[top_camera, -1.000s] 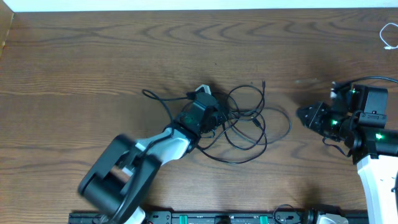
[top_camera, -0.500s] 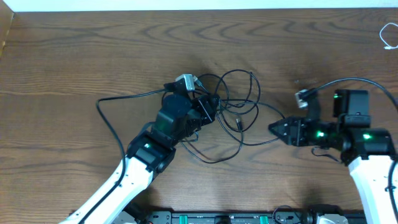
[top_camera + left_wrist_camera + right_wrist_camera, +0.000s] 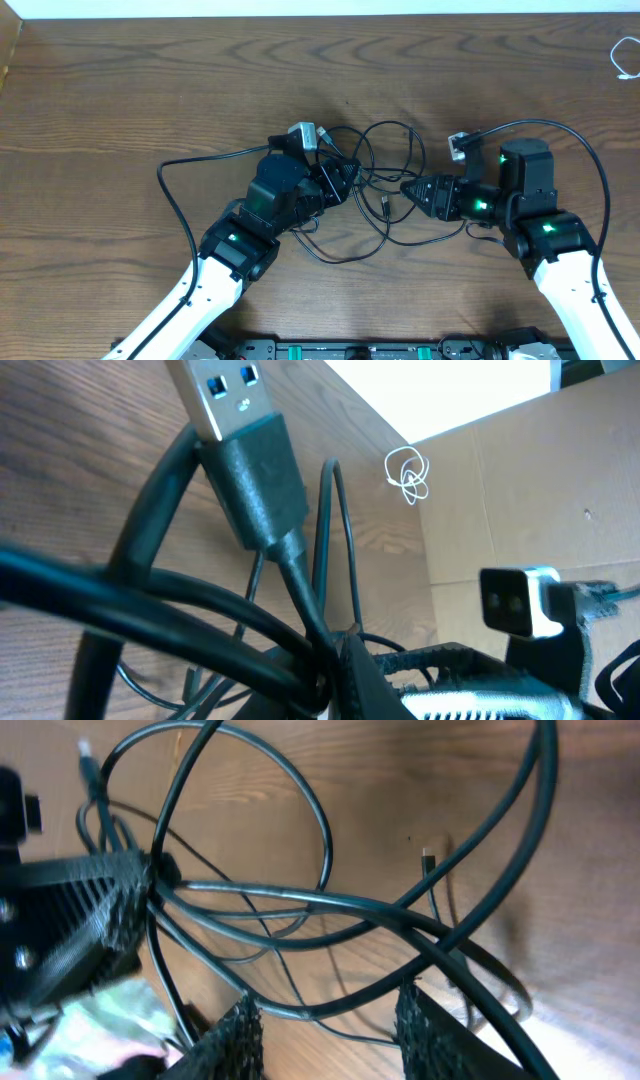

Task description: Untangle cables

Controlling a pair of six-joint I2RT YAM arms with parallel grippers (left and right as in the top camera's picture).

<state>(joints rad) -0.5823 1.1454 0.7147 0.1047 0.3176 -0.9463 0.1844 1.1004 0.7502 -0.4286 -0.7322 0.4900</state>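
- The black cords (image 3: 385, 200) lie as one tangle of overlapping loops near the middle of the wooden worktop (image 3: 120, 90), between the two arms.
- The left tool (image 3: 338, 180) is clamped tight on a bundle of these cords at the tangle's left side. In the right wrist view, several strands fan out from its grip.
- In the left wrist view, a USB plug (image 3: 225, 400) on a thicker black lead sits close to the lens with its silver end up. The lead crosses other strands lower down.
- The right tool (image 3: 409, 189) points left into the tangle's right side. Its fingers (image 3: 235, 1040) stand moderately apart, and black strands run across in front of the tips with none pinched between them.
- A small plug end (image 3: 428, 855) rests on bare wood inside one of the loops.
- The white cord (image 3: 625, 58) lies in a small coil at the far right back corner of the worktop, well apart from the tangle.
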